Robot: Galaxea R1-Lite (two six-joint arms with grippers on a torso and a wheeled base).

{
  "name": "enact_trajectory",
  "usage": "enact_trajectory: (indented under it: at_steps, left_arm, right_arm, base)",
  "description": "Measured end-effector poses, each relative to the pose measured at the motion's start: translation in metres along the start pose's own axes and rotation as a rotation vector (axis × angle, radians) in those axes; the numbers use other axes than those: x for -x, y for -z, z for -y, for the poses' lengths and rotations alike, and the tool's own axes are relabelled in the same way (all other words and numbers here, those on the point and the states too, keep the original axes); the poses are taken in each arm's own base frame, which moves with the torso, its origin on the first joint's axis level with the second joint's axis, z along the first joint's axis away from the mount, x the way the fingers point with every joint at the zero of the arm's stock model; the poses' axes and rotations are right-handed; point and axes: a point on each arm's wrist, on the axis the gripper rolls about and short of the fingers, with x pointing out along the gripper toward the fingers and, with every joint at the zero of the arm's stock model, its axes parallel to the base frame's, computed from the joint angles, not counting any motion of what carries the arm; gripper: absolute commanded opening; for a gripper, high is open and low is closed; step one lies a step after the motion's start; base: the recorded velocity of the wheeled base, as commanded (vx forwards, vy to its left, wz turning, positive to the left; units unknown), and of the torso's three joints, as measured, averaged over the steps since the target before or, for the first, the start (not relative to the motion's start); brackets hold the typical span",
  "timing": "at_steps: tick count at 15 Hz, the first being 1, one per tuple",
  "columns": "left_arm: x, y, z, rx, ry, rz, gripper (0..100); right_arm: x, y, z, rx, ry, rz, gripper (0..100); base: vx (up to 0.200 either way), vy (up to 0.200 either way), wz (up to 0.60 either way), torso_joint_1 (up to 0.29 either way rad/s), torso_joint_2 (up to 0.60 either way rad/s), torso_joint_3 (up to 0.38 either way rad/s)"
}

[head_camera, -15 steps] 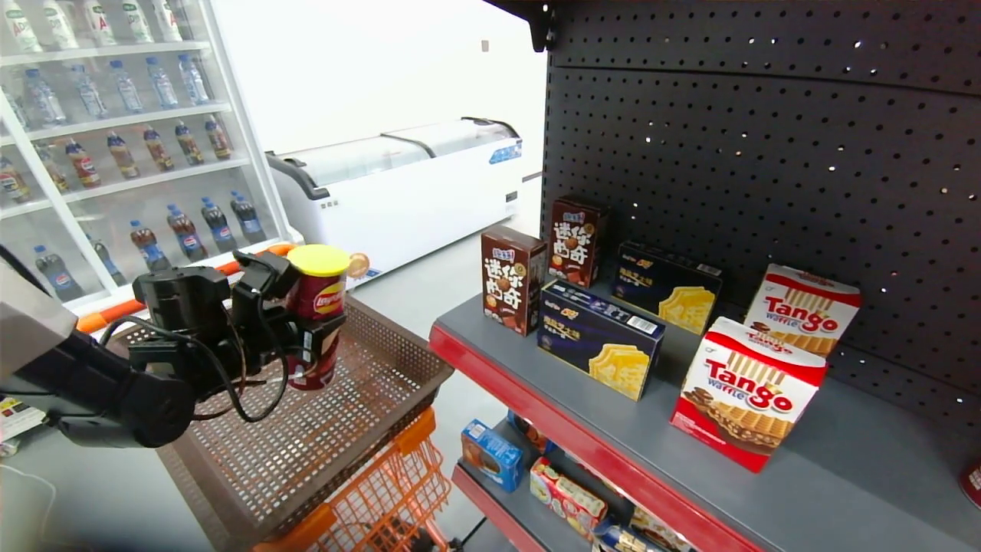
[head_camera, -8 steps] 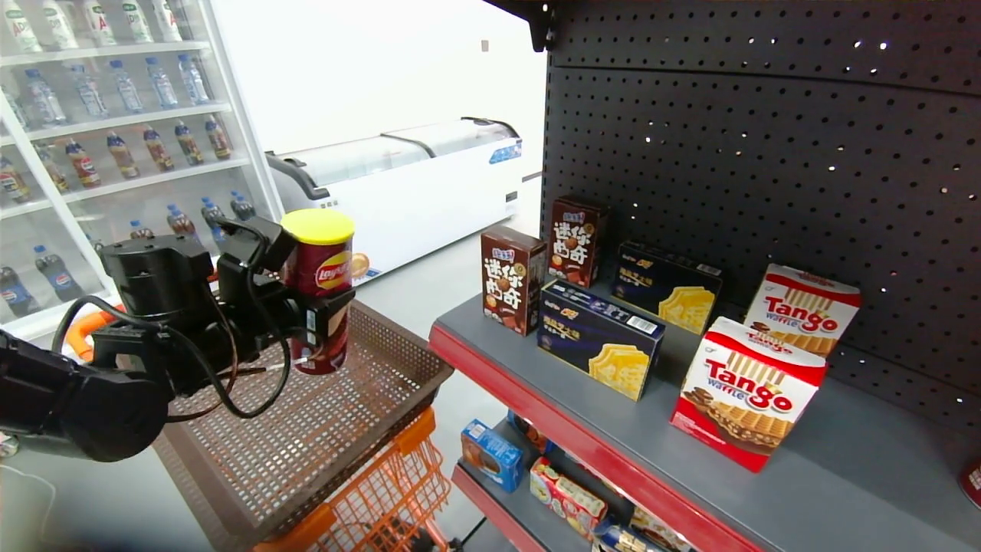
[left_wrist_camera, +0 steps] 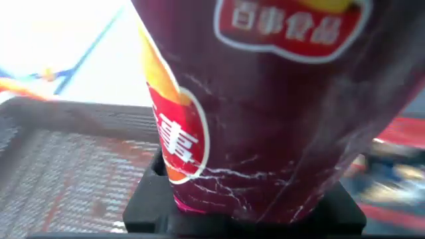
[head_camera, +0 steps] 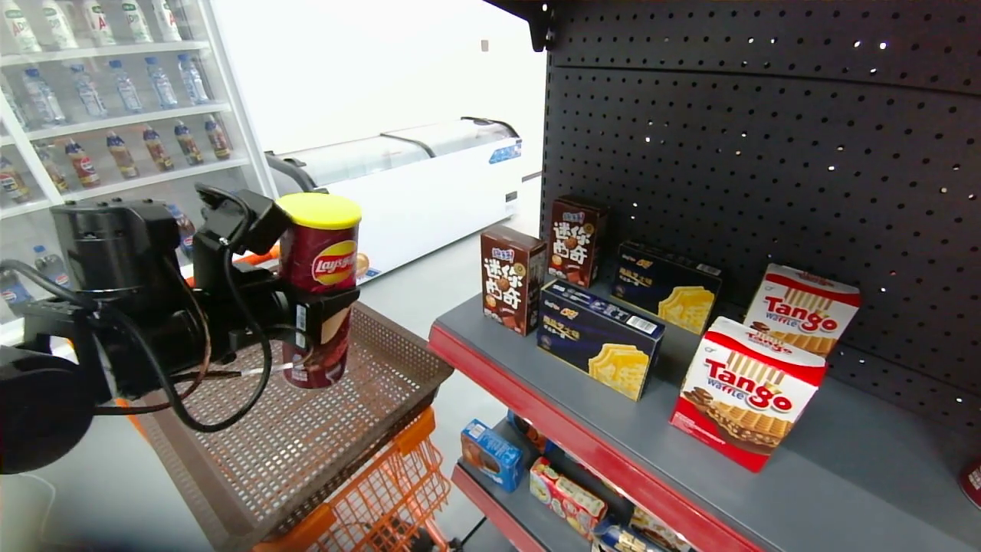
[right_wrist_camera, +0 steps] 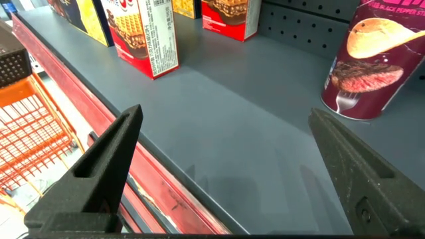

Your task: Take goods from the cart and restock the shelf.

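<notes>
A dark red chips can (head_camera: 318,287) with a yellow lid hangs upright above the cart's brown perforated tray (head_camera: 306,445), with my left gripper (head_camera: 316,314) shut around its middle. In the left wrist view the can (left_wrist_camera: 265,113) stands close between the dark pads (left_wrist_camera: 246,216). To the right is the grey shelf (head_camera: 843,475) with a red front edge. My right gripper (right_wrist_camera: 232,166) hovers open over a bare stretch of that shelf (right_wrist_camera: 252,119), its fingers (right_wrist_camera: 99,172) wide apart, with nothing between them.
Brown boxes (head_camera: 512,277), dark blue boxes (head_camera: 602,337) and red-white wafer boxes (head_camera: 747,391) stand on the shelf. A second chips can (right_wrist_camera: 372,60) stands on it near my right gripper. An orange wire basket (head_camera: 368,498) sits under the tray, and lower shelves hold more goods.
My left arm has lifted the chips can higher above the cart tray, keeping it upright. The shelf goods have not moved.
</notes>
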Motion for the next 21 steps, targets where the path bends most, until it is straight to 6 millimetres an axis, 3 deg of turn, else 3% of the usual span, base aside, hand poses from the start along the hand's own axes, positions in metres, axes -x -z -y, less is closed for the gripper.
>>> enact_trajectory:
  at_steps: [3,7,12,21]
  left_arm:
    - [0.026,-0.015,0.009,0.007,0.131,0.036,0]
    - [0.039,-0.017,0.030,-0.017,0.178,0.085,0]
    - [0.043,-0.025,0.034,-0.004,0.285,0.115,0]
    - [0.036,-0.019,0.057,0.004,0.584,0.090,0]
  right_arm:
    - [0.000,0.000,0.000,0.000,0.000,0.000,100]
    - [0.000,0.000,0.000,0.000,0.000,0.000,100]
    - [0.000,0.000,0.000,0.000,0.000,0.000,100]
    - [0.000,0.000,0.000,0.000,0.000,0.000,100]
  base:
    - [0.000,0.000,0.00,0.000,0.00,0.000]
    - [0.000,0.000,0.00,0.000,0.00,0.000]
    - [0.000,0.000,0.00,0.000,0.00,0.000]
    - [0.000,0.000,0.00,0.000,0.00,0.000]
